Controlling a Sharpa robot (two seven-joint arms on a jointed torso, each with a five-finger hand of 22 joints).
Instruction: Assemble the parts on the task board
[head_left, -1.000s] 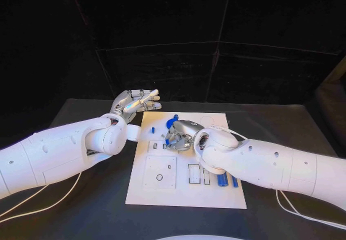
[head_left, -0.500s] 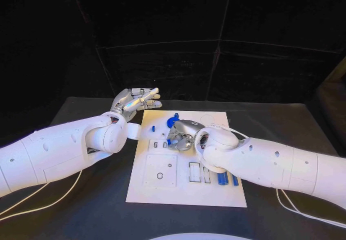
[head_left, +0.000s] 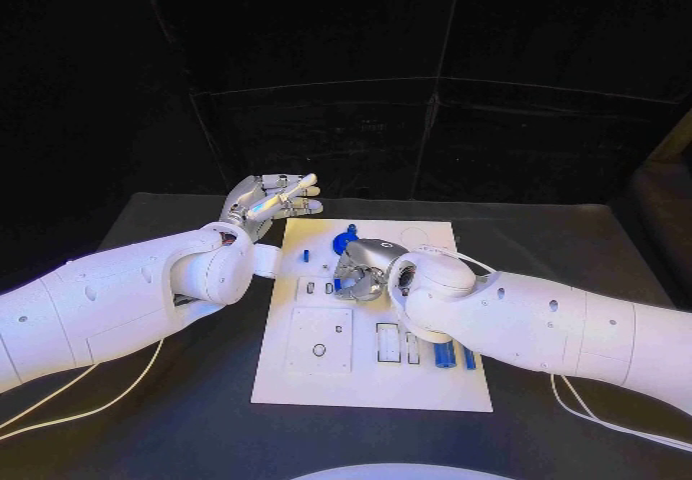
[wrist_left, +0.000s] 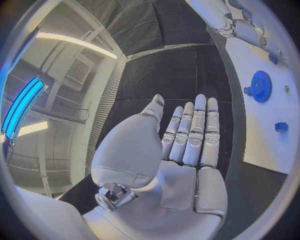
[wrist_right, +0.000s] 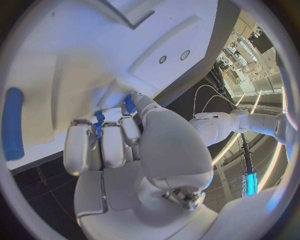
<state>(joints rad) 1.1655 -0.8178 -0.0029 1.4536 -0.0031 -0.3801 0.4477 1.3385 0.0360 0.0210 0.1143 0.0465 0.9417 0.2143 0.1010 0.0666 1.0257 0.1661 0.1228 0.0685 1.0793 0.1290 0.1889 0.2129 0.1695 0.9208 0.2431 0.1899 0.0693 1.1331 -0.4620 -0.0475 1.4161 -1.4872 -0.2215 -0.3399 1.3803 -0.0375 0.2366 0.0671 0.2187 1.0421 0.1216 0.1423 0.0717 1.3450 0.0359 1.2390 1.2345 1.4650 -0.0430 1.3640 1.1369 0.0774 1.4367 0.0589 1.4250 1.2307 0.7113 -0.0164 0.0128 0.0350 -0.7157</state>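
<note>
Silver right hand (head_left: 361, 270) pinches a blue part (wrist_right: 99, 120) over the task board (head_left: 368, 385)

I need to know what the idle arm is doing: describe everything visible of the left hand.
The left hand is silver and metallic-looking on a white arm. It is raised beyond the far left corner of the white task board, above the black table. Its wrist view shows fingers straight, side by side, thumb apart, palm empty, touching nothing.

white task board (head_left: 372, 385), blue gear (wrist_left: 260, 86), black table (head_left: 548, 235)
</note>
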